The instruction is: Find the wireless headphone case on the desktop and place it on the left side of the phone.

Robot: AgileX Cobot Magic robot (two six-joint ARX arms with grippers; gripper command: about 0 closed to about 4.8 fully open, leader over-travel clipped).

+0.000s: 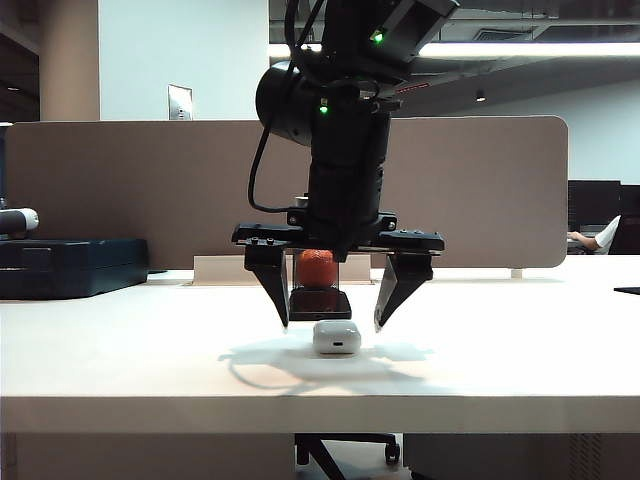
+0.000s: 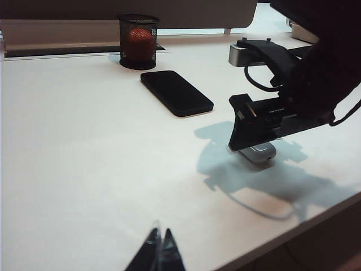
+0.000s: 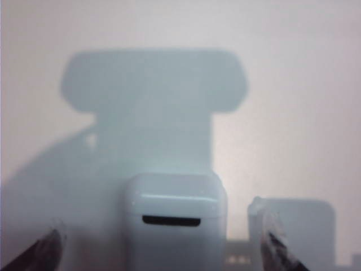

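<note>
Partly hidden: wireless headphone case point(image 2: 260, 153) beneath right gripper point(image 1: 332, 322).

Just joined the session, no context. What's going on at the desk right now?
The right gripper is open and lowered over the white earbud case, one finger on each side, not yet closed on it. The case lies on the desk near the front edge, with the black phone flat behind it and a mesh cup holding an orange ball farther back. The left gripper hangs off to the side with its fingertips together, holding nothing. The case hasn't been moved beside the phone yet.
</note>
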